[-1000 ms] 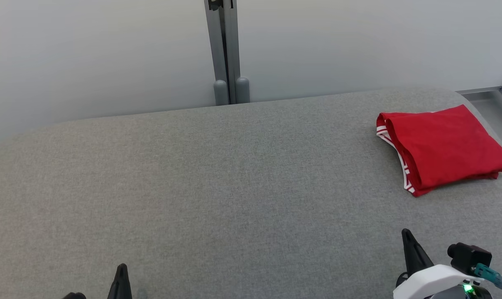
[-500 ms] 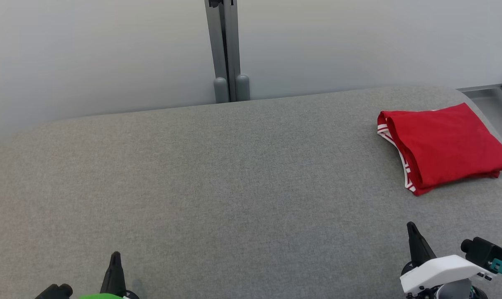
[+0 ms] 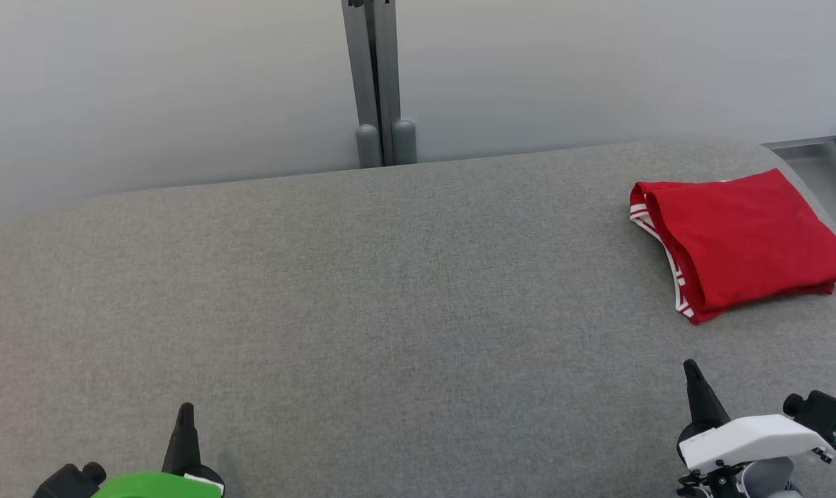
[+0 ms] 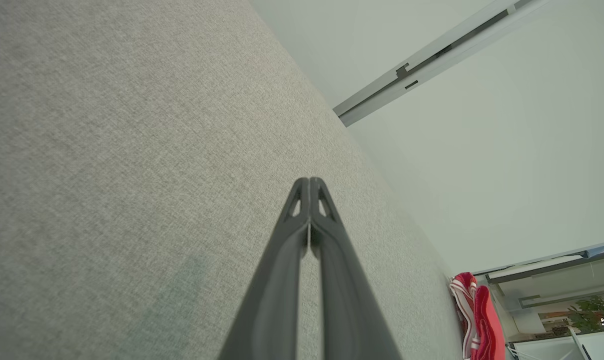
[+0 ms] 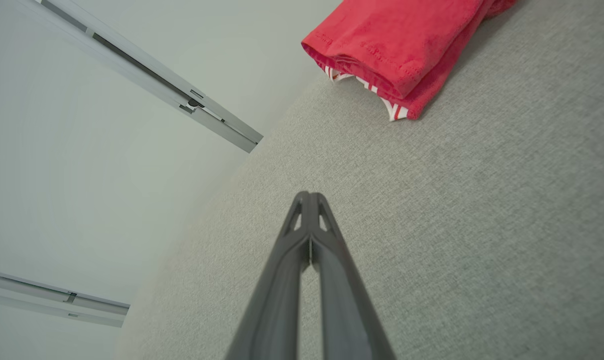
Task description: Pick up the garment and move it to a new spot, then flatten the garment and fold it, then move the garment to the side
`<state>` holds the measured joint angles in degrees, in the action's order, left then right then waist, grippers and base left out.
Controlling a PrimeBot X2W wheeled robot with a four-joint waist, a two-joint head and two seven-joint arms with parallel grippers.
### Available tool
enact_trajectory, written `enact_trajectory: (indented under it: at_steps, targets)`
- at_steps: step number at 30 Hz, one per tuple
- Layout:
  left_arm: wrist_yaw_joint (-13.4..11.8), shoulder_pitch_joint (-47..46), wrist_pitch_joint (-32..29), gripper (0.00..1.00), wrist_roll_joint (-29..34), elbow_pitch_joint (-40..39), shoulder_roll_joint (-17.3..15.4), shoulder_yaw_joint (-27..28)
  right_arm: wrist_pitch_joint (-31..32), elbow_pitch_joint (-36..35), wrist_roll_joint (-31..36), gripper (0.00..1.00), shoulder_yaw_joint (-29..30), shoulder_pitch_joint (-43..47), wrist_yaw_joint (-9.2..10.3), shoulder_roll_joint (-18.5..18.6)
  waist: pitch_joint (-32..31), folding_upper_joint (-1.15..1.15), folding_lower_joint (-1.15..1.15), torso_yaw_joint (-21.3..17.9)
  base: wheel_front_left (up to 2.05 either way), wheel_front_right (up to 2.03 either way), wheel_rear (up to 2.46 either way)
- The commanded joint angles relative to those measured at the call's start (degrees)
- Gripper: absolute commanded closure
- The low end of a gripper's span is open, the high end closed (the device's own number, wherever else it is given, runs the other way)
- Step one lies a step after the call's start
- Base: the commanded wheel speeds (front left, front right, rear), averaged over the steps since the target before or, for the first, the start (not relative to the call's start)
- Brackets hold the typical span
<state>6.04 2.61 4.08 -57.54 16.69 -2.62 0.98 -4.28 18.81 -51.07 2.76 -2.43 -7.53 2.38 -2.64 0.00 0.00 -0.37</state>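
Folded red fabric garment with white-striped trim (image 3: 742,242) lying at the far right of the grey cloth-covered table (image 3: 390,311), close to its rounded corner, stacked in several layers. Probably light, soft and limp (no stiffness to rely on), so apt to come unfolded if lifted by one layer alone. Best pinched through the whole stack at the striped edge facing the table's middle, or slid flat rather than raised. At the near left, left gripper (image 3: 184,413), fingers pressed together on nothing. At the near right, right gripper (image 3: 692,370), well apart from the garment, likewise clenched and empty. No bin or basket to speak of.
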Motion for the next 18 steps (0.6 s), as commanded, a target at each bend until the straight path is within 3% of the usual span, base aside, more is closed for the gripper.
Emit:
enact_trajectory:
  at_steps: [1, 18]
  targets:
    - [0.2, -2.0, -0.4, 1.0, -1.7, -0.9, -0.2, 0.4, 0.5, -1.0, -1.9, 1.0, 0.3, -1.5, 0.03, 0.4, 0.1, 0.0, 0.0, 0.0, 0.0, 0.0, 0.0]
    - [0.6, -4.0, -3.2, 1.0, -10.7, -1.4, -0.3, 1.9, 3.3, -2.1, -12.7, 1.0, 1.3, -2.3, 0.03, 0.4, 0.6, 0.0, 0.0, 0.1, 0.0, 0.0, 0.0]
